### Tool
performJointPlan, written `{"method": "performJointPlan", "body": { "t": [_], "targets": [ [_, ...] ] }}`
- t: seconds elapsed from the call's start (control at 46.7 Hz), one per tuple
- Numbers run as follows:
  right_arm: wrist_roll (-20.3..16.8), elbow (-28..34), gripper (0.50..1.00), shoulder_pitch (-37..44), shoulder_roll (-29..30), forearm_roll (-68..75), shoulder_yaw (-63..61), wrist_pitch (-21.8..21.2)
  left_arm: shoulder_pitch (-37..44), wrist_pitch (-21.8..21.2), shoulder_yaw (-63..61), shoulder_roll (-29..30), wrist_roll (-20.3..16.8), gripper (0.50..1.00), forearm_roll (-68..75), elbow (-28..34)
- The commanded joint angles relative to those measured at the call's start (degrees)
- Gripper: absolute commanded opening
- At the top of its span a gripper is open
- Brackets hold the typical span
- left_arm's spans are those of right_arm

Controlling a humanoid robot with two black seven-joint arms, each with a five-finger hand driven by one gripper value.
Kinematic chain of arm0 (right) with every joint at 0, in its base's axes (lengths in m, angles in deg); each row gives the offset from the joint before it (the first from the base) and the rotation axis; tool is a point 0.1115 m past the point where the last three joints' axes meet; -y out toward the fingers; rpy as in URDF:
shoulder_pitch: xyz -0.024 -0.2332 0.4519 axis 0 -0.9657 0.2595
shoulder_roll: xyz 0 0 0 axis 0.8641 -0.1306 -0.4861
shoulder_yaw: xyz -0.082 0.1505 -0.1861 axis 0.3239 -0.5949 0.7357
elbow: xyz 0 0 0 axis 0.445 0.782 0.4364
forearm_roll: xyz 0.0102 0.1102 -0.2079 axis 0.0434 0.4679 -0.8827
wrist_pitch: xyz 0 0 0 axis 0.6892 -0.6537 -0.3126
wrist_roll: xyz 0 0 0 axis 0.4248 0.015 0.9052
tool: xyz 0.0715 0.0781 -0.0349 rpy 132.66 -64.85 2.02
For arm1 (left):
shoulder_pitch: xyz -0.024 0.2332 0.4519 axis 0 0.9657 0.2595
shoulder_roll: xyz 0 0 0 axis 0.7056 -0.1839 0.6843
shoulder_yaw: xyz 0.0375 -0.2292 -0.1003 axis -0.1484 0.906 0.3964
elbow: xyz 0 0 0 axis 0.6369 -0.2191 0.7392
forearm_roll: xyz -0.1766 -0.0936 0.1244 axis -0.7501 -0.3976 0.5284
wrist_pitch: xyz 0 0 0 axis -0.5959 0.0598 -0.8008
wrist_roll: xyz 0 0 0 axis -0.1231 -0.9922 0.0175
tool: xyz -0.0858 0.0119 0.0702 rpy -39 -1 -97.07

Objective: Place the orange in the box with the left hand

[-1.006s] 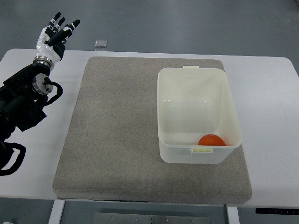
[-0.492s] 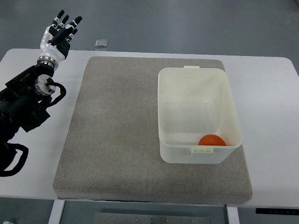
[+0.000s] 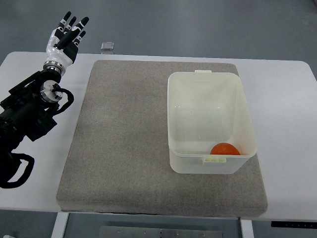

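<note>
Orange [image 3: 225, 149] sits inside the box [image 3: 210, 80], on the floor of it, hard against the near wall and slightly toward the near right corner; part of the fruit is hidden by the box's near rim and its small latch tab. Box is a translucent off-white rectangular tub, no lid on it, standing on the right half of a grey felt-like mat [image 3: 124, 134], its right wall close to the mat's right edge. Mat covers most of the white tabletop [image 3: 290, 114], leaving bare margins at the left and right edges. Left hand [image 3: 65, 40] is at the far left corner of the tabletop, raised over the far edge, well apart from box and fruit. Its fingers [image 3: 72, 23] are released: extended, pointing away from the robot, slightly fanned, holding nothing. Black forearm and cabling run from the wrist down toward the picture's left edge, above the bare tabletop beside the mat. A small square grey object [image 3: 107, 46] lies just beyond the table's far edge; cannot tell what it is.
</note>
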Motion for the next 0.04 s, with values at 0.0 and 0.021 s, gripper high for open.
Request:
{"method": "performJointPlan", "body": {
  "t": [0.0, 0.021],
  "targets": [
    [0.0, 0.0, 0.926, 0.0, 0.0, 0.17, -0.09, 0.0, 0.08, 0.02, 0.02, -0.07, -0.01, 1.0, -0.01, -0.07],
    [0.17, 0.0, 0.926, 0.0, 0.0, 0.35, -0.43, 0.0, 0.0, 0.02, -0.07, -0.07, -0.01, 1.0, -0.01, -0.07]
  ]
}}
